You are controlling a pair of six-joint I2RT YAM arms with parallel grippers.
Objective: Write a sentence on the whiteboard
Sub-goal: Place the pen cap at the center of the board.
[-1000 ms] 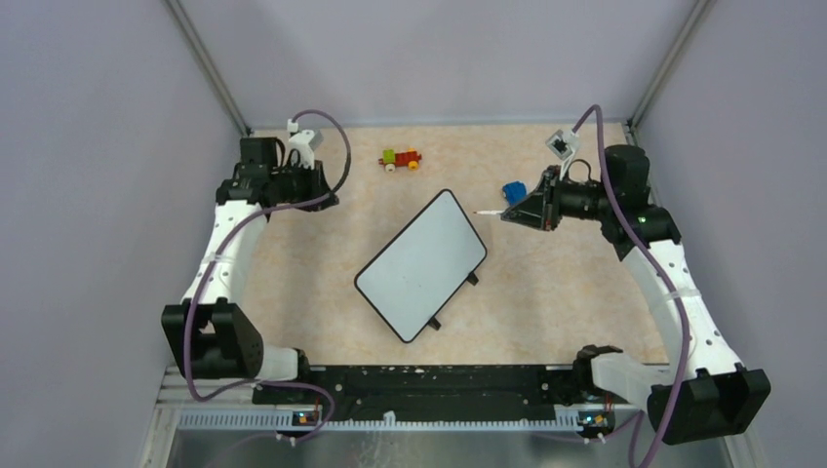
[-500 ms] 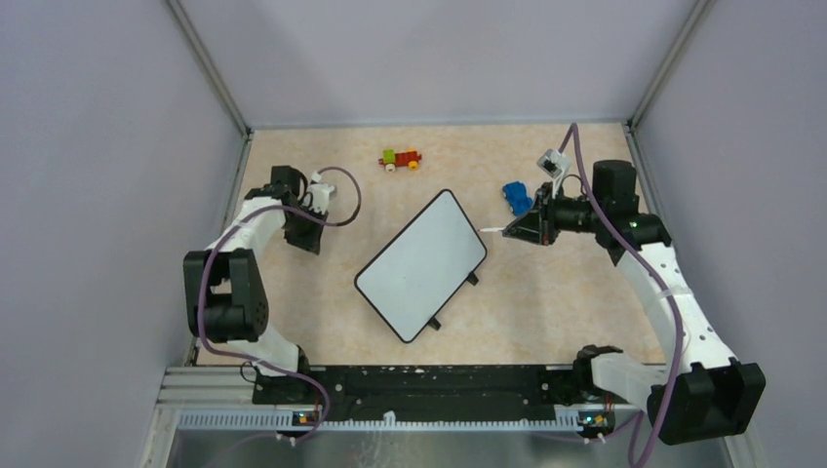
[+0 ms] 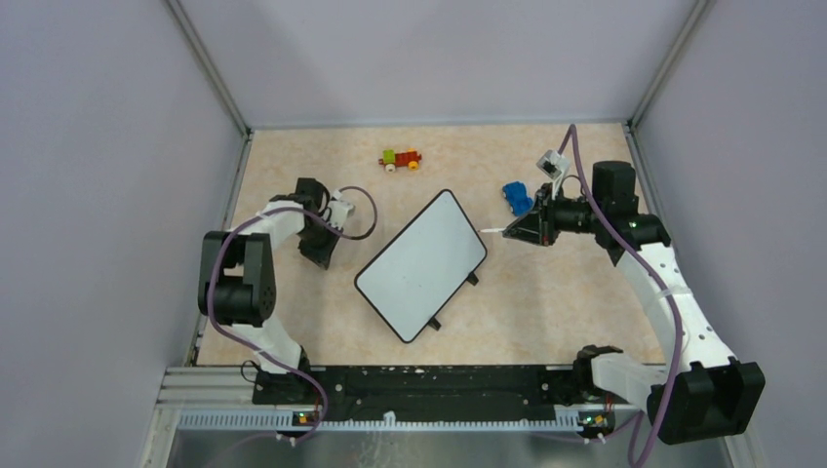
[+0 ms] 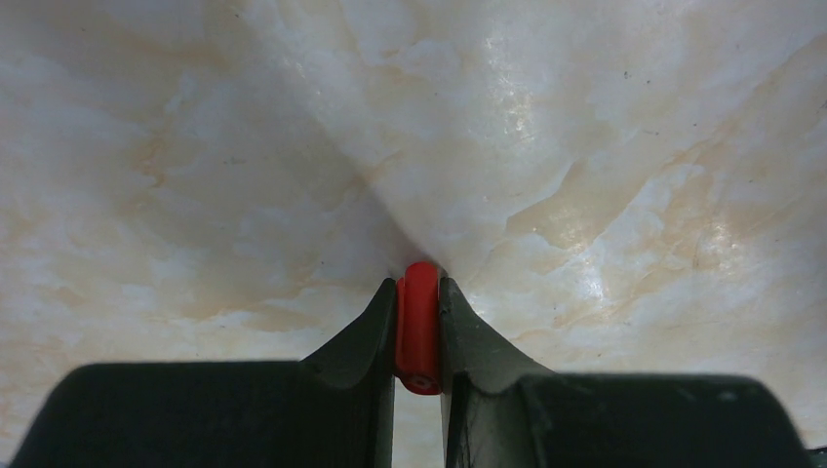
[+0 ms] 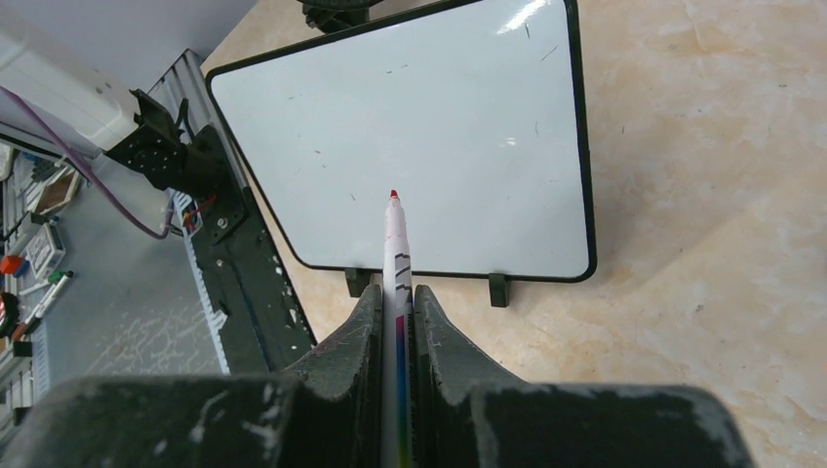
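In the middle of the table (image 3: 546,302) the whiteboard (image 3: 421,264) lies askew and blank — nothing written yet. The right gripper (image 5: 395,302), just off its right edge, pinches the uncapped marker (image 5: 397,244); next, I judge, its tip must lower onto the board. The left gripper (image 4: 419,292) clamps a small red cap (image 4: 419,331) — mostly hidden between its fingers.

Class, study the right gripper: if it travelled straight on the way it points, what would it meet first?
Probably the whiteboard: the marker in the right gripper aims at its surface, though its height is unclear.
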